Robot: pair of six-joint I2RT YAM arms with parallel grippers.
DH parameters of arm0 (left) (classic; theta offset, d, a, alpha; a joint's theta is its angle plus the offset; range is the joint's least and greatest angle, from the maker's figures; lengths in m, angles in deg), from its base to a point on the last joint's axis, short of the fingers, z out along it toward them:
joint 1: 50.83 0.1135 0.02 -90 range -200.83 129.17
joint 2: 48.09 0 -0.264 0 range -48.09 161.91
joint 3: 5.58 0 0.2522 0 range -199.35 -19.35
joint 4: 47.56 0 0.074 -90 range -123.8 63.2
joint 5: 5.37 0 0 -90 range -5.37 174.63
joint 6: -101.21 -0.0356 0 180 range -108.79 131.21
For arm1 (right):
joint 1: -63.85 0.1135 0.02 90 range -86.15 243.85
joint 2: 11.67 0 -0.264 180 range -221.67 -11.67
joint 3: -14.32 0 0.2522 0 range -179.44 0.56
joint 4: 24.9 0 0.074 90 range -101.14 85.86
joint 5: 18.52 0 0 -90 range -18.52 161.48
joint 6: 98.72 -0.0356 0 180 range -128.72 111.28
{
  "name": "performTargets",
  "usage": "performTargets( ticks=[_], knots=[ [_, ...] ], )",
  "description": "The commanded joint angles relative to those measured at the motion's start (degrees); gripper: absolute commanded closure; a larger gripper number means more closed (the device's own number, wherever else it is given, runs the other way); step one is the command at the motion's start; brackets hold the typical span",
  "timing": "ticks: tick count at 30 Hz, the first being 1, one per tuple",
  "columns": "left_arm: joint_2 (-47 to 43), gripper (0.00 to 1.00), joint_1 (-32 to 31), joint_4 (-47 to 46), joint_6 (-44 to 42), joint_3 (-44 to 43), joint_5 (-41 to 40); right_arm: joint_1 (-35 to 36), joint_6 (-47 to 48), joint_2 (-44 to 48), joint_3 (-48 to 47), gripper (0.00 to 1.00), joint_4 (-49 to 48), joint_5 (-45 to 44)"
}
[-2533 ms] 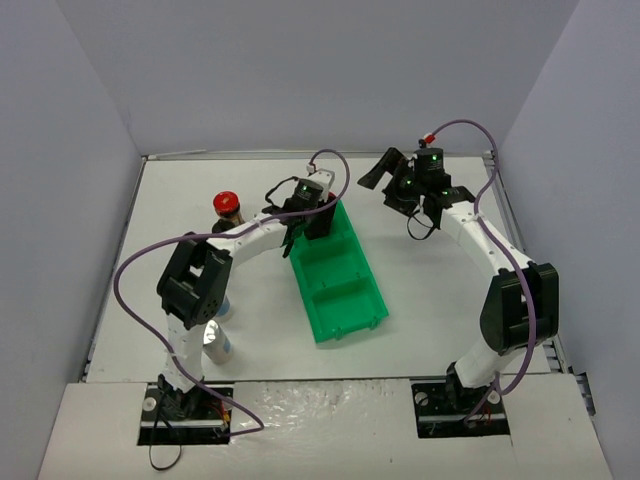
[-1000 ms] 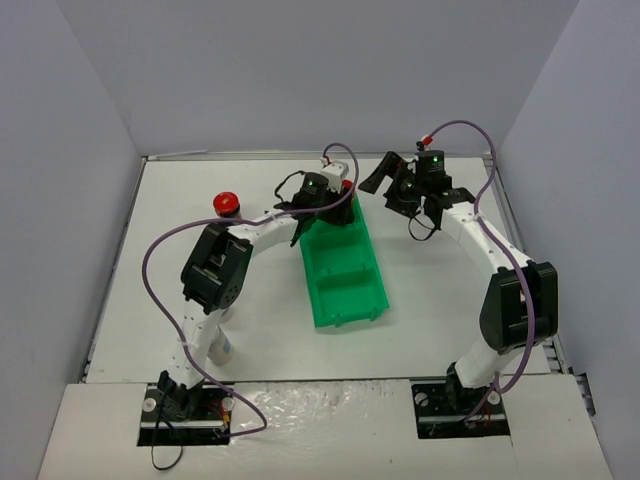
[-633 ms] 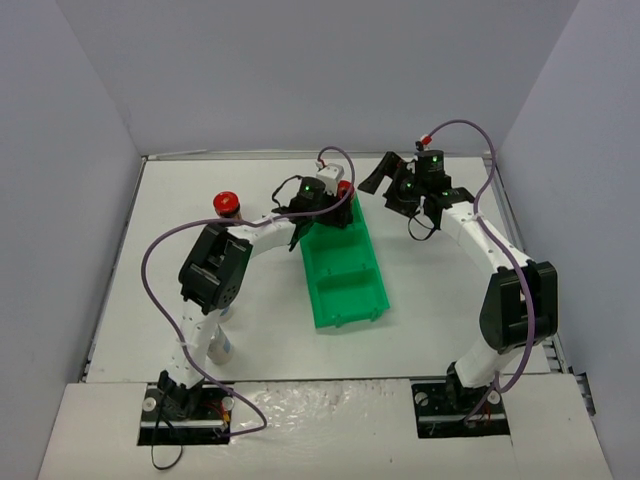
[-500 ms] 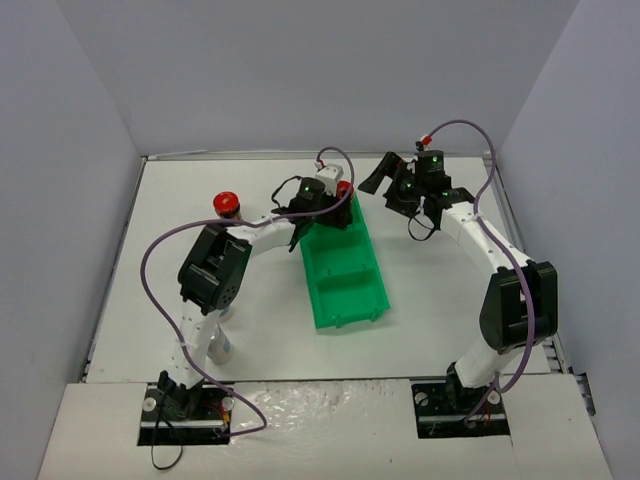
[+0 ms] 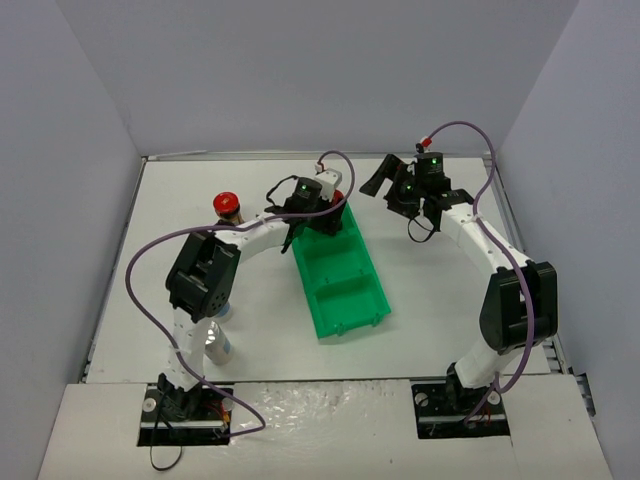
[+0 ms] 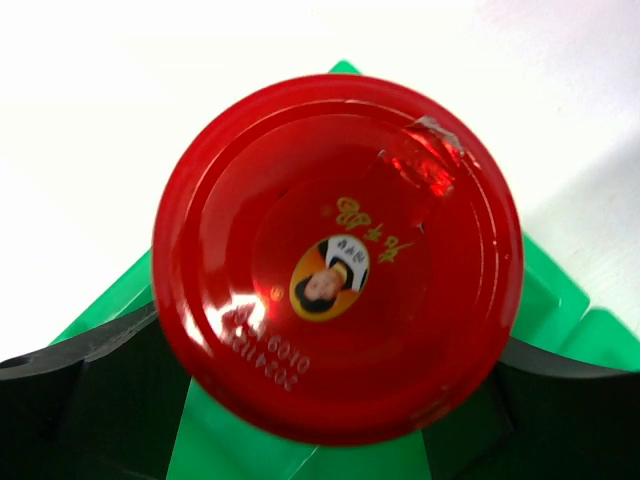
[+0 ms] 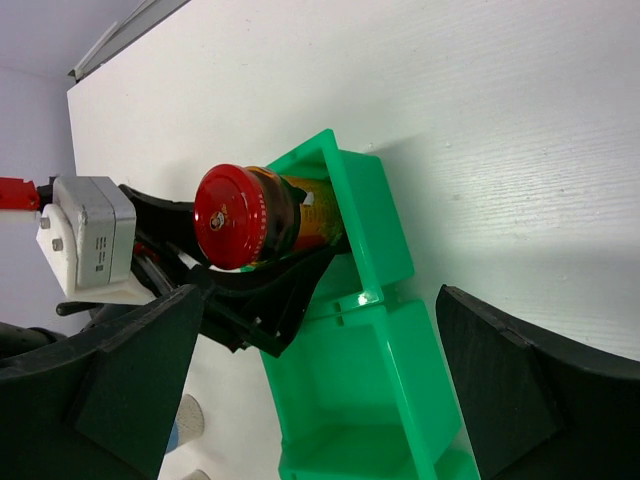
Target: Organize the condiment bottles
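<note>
**Left arm.** It reaches across to the far end of the green bin [image 5: 352, 305]. The bin lies near the middle of the worktop [image 5: 440, 290], with its long side running near to far on a slight slant. The left fingers [image 6: 80, 400] have opened around a red-capped jar [image 6: 337, 258], one finger on each side of the body below the cap. The left wrist view looks straight down on the cap, which carries a small portrait label and printed characters. Green plastic shows around and beneath the cap.

**Position of the released jar.** In the right wrist view its lower body sits inside the walls of the bin's far compartment. The cap and shoulder stand above the rim. Whether the base rests on the compartment floor cannot be told.

**Right arm.** It is held above the worktop, to the right of the bin's far end. The right fingers [image 7: 110, 385] are spread wide and released, well apart from both jar and bin. Its wrist camera faces the released jar.

**Other bottles.**
- A second red-capped jar [image 5: 227, 205] stands upright on the worktop, left of the bin at the far left, just beside the left arm.
- A silver-capped bottle [image 5: 217, 345] stands at the near left, close to the left arm's base.
- Just beyond it, a further bottle [image 5: 223, 312] is mostly hidden by that arm. Its cap colour cannot be told.
</note>
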Motion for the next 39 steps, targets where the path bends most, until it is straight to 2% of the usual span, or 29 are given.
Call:
performTargets(
  ticks=[1, 18, 24, 28, 33, 35, 39],
  knots=[
    [-6.66, 0.27, -0.06, 5.88, -5.67, -1.74, 0.03, -0.32, 0.62, 1.19, -0.44, 0.0, -2.39, -0.97],
    [-13.26, 0.27, 0.03, 14.91, -9.37, -4.66, 0.41, -0.32, 1.11, 0.21, -0.47, 0.0, -1.72, -2.37],
    [-18.42, 0.27, 0.03, 18.46, -9.52, -3.36, -2.03, 0.19, 3.83, -1.76, -1.81, 0.0, 4.14, -8.24],
    [-21.96, 0.27, 0.08, 21.24, -7.88, -3.44, -6.87, 2.12, 7.42, -5.16, -4.64, 0.01, 8.84, -14.03],
    [-25.42, 0.26, 0.37, 25.4, -4.49, -4.16, -16.86, 3.17, 9.69, -9.54, -6.92, 0.05, 10.43, -15.2],
    [-25.78, 0.25, 1.07, 29.41, -2.87, -6.47, -23.81, 3.81, 10.88, -11.92, -8.26, 0.07, 10.36, -15.76],
    [-27.53, 0.25, 3.36, 31.99, 0.03, -7.41, -30.26, 4.45, 11.56, -13.86, -10.09, 0.08, 10.35, -16.5]
  ],
)
